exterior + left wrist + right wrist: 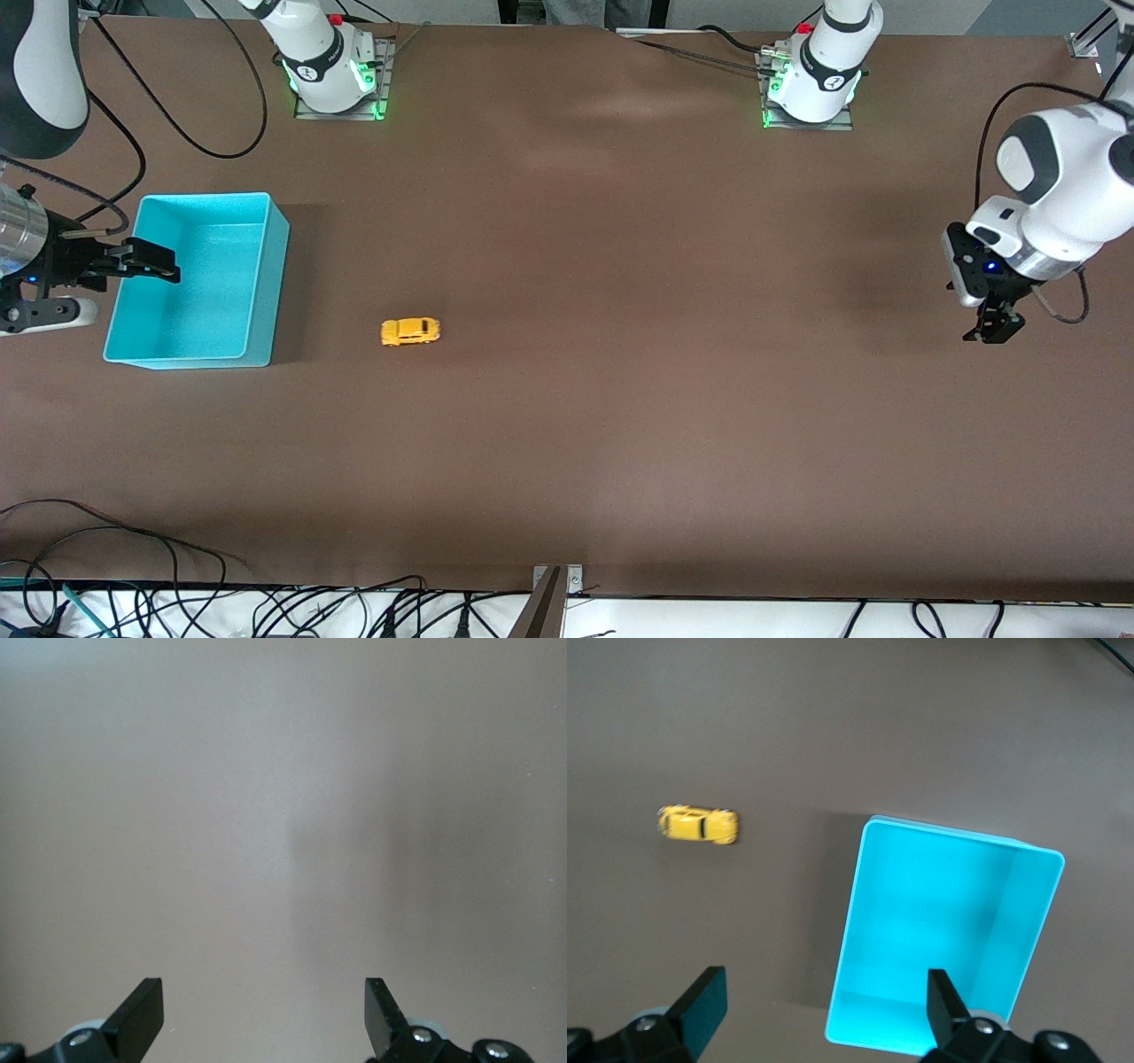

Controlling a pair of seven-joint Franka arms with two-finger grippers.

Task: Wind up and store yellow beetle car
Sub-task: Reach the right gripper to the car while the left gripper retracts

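The yellow beetle car (411, 331) sits on the brown table beside the turquoise bin (264, 266), toward the table's middle. It also shows in the right wrist view (698, 824), apart from the bin (868, 904). The bin holds nothing. My right gripper (155, 262) is open and empty, up over the bin's outer rim. My left gripper (992, 330) is open and empty, up over bare table at the left arm's end, well away from the car. The left wrist view shows only bare table between the open fingers (142, 1014).
Both arm bases (335, 71) (811, 84) stand along the table's edge farthest from the front camera. Cables (177, 594) lie along the table's near edge. A metal bracket (554, 589) sits at the near edge's middle.
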